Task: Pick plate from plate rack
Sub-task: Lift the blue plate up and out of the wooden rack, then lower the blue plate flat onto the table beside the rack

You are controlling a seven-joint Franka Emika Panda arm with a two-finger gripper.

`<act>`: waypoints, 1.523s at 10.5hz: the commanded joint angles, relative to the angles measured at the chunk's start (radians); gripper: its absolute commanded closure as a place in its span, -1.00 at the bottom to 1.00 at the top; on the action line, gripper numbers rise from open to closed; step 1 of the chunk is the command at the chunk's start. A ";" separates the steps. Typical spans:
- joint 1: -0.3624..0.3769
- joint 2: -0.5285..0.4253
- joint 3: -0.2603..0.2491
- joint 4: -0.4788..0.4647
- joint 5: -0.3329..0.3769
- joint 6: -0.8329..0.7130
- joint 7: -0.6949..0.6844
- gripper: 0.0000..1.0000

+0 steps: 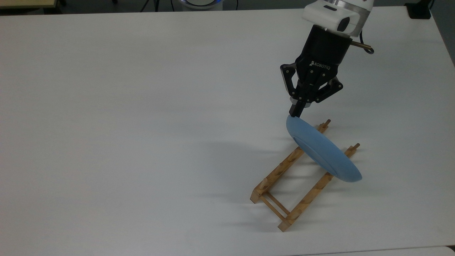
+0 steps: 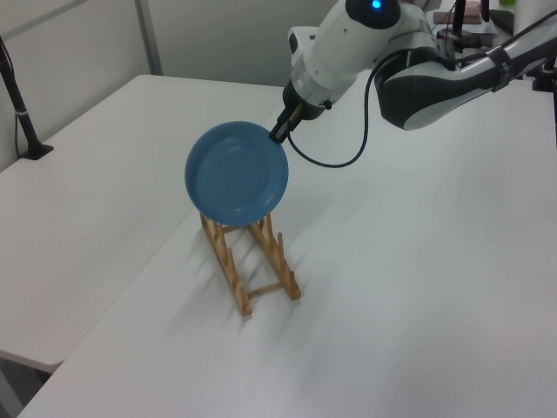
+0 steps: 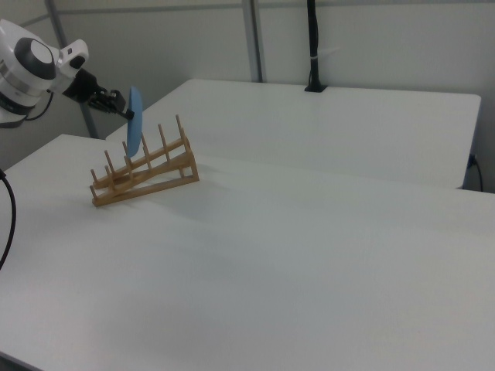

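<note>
Presently I see the black two-finger gripper (image 1: 296,113) on the white robot arm (image 2: 348,43) closed upon the upper rim of the round light-blue plate with a raised rim (image 1: 321,149), its fingertips (image 1: 294,112) drawn together with the rim pinched between them. In the top view the plate appears edge-on and tilted, running from the gripper down toward the top view's lower right, over the far half of the small light-brown wooden plate rack with upright pegs (image 1: 280,174). In the left view the plate (image 2: 237,172) faces the camera, its shallow flat centre visible, and its lower edge overlaps the tops of the rack's (image 2: 251,270) pegs; I cannot tell from this view whether it touches them. In the right view the plate (image 3: 134,130) stands nearly upright and thin, its lower part reaching down among the pegs near the middle of the rack (image 3: 143,171), with the gripper (image 3: 124,110) meeting its upper rim from the right view's left. The rack rests on the plain white table (image 1: 142,106), both rails flat on the surface, cross dowels joining them at the end nearest the top view's bottom edge. A black cable (image 2: 335,157) loops below the arm's wrist in the left view.
</note>
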 commanded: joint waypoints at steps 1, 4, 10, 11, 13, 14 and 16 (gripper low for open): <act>0.002 -0.053 -0.007 -0.019 0.022 -0.061 -0.036 1.00; -0.022 -0.105 -0.013 -0.019 0.177 -0.093 -0.177 1.00; -0.120 -0.170 -0.015 -0.019 0.450 -0.274 -0.551 1.00; -0.142 -0.173 -0.016 -0.019 0.497 -0.332 -0.652 1.00; -0.200 -0.174 -0.019 -0.019 0.577 -0.447 -0.850 1.00; -0.220 -0.174 -0.019 -0.021 0.587 -0.498 -0.918 1.00; -0.260 -0.170 -0.028 -0.044 0.588 -0.553 -1.024 1.00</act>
